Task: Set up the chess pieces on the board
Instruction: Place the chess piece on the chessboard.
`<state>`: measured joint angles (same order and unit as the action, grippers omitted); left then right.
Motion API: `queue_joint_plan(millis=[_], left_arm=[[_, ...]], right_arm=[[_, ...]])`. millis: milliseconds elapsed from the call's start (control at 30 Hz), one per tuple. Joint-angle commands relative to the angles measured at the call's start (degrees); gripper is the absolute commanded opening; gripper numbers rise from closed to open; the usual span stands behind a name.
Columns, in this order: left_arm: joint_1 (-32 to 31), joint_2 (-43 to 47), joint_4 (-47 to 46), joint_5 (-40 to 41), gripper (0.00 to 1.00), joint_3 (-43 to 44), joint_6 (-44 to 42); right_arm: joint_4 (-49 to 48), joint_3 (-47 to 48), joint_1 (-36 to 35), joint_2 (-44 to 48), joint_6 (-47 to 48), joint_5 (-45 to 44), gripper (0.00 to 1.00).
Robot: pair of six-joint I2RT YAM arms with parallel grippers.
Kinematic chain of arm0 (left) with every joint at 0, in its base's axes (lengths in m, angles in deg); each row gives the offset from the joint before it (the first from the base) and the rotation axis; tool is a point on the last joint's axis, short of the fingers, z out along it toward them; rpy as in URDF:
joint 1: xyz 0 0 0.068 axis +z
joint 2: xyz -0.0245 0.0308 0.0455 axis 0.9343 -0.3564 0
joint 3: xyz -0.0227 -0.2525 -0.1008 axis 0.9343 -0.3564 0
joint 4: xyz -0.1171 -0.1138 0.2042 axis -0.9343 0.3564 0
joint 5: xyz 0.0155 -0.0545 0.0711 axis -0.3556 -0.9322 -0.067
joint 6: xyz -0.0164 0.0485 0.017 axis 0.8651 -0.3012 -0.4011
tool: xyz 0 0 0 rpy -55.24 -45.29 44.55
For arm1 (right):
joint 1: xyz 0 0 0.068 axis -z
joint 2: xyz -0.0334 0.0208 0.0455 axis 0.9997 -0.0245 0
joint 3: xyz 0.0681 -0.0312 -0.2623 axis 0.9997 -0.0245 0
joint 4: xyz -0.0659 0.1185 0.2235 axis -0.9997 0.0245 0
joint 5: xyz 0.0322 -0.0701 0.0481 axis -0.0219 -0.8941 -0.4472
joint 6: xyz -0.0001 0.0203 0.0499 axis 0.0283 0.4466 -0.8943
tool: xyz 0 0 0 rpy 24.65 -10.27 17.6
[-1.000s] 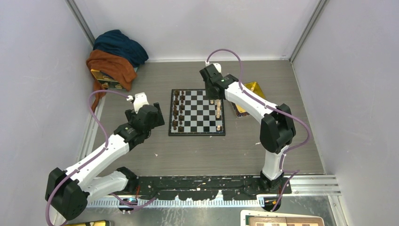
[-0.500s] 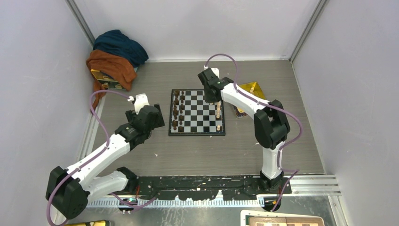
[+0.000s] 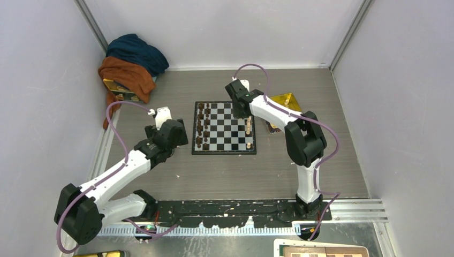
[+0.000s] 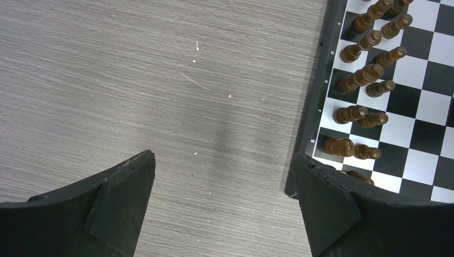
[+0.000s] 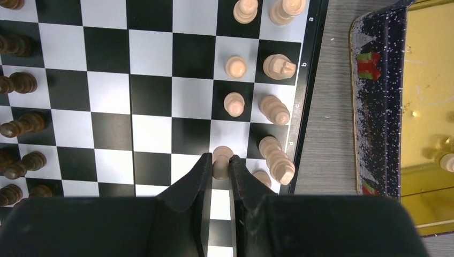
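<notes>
Right gripper (image 5: 219,160): jaws pinching a light-tan pawn (image 5: 221,153) over the board (image 5: 150,53), in the second file from its 3 o'clock edge. Other light-tan chess pieces (image 5: 235,67) upright at 12 to 2 o'clock of that pawn in the two edge files, dark brown pieces (image 5: 16,45) at 9 o'clock, yellow tray (image 5: 428,107) off the board at 3 o'clock. Left gripper (image 4: 222,171): jaws spread wide on nothing, over bare table (image 4: 134,80), board edge at 2 o'clock.

Blue cloth (image 3: 136,52) touching orange cloth (image 3: 126,75); yellow tray (image 5: 423,80).
</notes>
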<state>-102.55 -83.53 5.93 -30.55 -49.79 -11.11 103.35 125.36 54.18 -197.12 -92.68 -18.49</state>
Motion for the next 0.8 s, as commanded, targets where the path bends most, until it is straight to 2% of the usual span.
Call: queue_joint_plan(millis=[0,767], left_arm=[[-0.3,-0.6,-2.5,1.1,1.00,0.9,-0.1],[-0.3,-1.8,-2.4,0.9,1.00,1.9,-0.6]], right_arm=[[-2.4,-0.3,0.6,-0.1,-1.0,0.1,0.01],[-4.7,-2.1,1.9,-1.8,-1.5,2.6,0.01]])
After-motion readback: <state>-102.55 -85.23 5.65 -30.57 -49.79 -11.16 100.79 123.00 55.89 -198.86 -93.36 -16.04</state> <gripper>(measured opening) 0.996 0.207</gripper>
